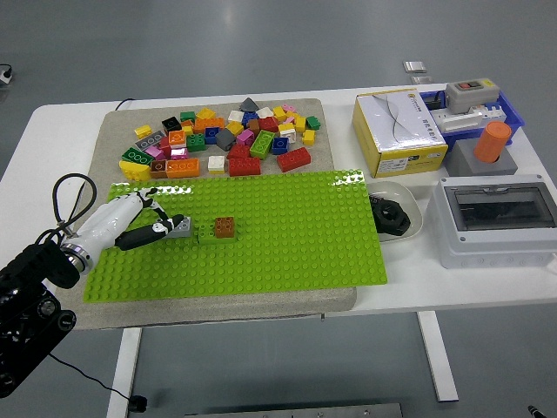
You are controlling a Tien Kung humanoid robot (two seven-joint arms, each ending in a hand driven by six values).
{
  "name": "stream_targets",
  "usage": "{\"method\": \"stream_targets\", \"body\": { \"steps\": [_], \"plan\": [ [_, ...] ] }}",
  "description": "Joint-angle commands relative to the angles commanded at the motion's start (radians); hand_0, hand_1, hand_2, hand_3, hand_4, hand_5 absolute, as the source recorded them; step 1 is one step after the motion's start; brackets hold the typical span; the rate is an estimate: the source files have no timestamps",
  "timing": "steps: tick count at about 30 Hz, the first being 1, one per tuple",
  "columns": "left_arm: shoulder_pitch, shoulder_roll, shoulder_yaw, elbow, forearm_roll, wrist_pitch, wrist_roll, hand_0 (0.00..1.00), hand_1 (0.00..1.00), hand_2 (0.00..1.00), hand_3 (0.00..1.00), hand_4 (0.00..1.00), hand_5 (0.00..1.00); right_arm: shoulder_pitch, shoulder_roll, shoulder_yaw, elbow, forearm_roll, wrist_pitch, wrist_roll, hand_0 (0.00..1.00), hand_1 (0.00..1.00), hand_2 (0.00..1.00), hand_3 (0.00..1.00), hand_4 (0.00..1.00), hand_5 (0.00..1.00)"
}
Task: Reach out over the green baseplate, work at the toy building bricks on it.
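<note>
Grey brick (181, 228) pinched in left hand (130, 223)

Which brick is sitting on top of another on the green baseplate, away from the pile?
The brown brick stands on a light green brick on the green baseplate, just right of the grey brick in the left robot hand. The other loose bricks lie piled behind the plate.
</note>
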State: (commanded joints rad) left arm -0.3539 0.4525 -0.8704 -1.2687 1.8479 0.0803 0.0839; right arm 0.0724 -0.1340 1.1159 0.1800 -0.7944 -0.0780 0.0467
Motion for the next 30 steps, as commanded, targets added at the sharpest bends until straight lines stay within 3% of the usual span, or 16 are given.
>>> {"method": "stream_targets", "body": {
  "steps": [4, 12, 24, 30],
  "plan": [
    [-0.005, 0.001, 0.01, 0.01, 0.006, 0.022, -0.026, 0.998, 0.998, 0.998, 0.591, 0.807, 0.998, -0.001, -0.001, -0.002, 0.0, 0.001, 0.0, 0.0, 0.714, 0.585, 0.697, 0.68, 0.765, 0.73],
    [-0.017, -0.03, 0.003, 0.067, 0.038, 0.065, -0.069, 0.998, 0.998, 0.998, 0.593, 0.806, 0.998, 0.001, 0.001, -0.015, 0.0, 0.003, 0.001, 0.0, 0.714, 0.589, 0.697, 0.678, 0.77, 0.733],
    [-0.005, -0.052, 0.001, 0.11, 0.045, 0.067, -0.072, 0.998, 0.998, 0.998, 0.594, 0.81, 0.998, 0.001, 0.003, -0.02, 0.0, 0.011, 0.002, 0.004, 0.714, 0.589, 0.698, 0.679, 0.779, 0.741],
    [0.009, -0.054, 0.0, 0.095, 0.05, 0.065, -0.068, 0.998, 0.998, 0.998, 0.594, 0.809, 0.998, 0.001, 0.003, -0.018, 0.0, 0.013, 0.002, 0.006, 0.714, 0.587, 0.698, 0.679, 0.78, 0.739]
  ]
}}
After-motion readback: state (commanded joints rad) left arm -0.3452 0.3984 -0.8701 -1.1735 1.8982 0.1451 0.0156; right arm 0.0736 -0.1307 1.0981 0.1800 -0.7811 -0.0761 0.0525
